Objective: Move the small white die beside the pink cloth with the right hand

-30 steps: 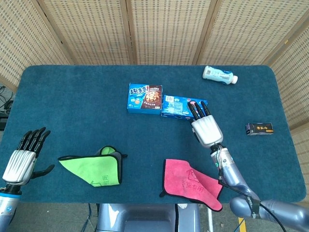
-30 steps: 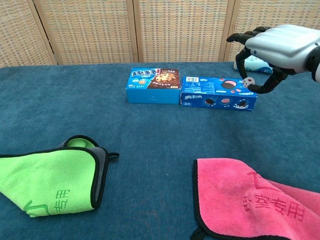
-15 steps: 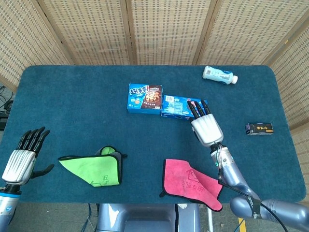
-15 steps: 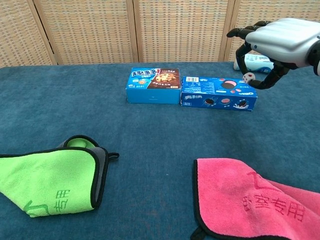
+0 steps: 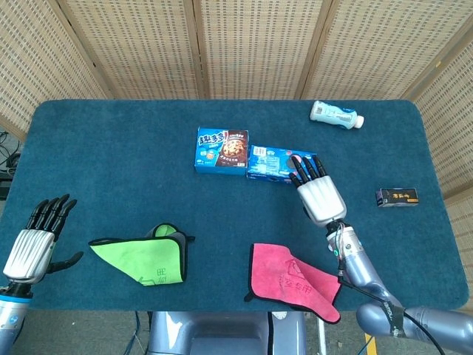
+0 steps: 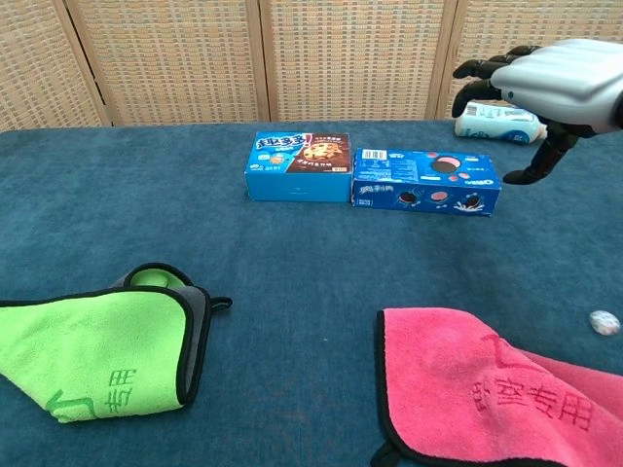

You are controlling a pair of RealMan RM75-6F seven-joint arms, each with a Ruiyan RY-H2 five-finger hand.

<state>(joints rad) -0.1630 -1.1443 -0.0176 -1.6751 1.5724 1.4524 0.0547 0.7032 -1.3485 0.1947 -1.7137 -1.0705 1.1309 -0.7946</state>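
The small white die point(image 6: 604, 322) shows blurred, low by the blue tabletop just right of the pink cloth point(image 6: 487, 399), apart from its edge. My right hand point(image 6: 555, 88) hovers high above it with fingers spread and nothing in them. In the head view that right hand point(image 5: 318, 194) hangs beyond the pink cloth point(image 5: 292, 281) and hides the die. My left hand point(image 5: 33, 240) stays at the table's near left corner, fingers apart and empty.
A green cloth point(image 5: 148, 257) lies at the front left. Two blue cookie boxes point(image 5: 222, 150) point(image 5: 272, 163) sit mid-table under the right fingertips. A white bottle point(image 5: 336, 115) lies at the back right, a small black box point(image 5: 397, 197) at the right.
The right hand held the die between thumb and finger; it has now let go, and the die has dropped beside the pink cloth. The hand drifted slightly right. The left hand is still.
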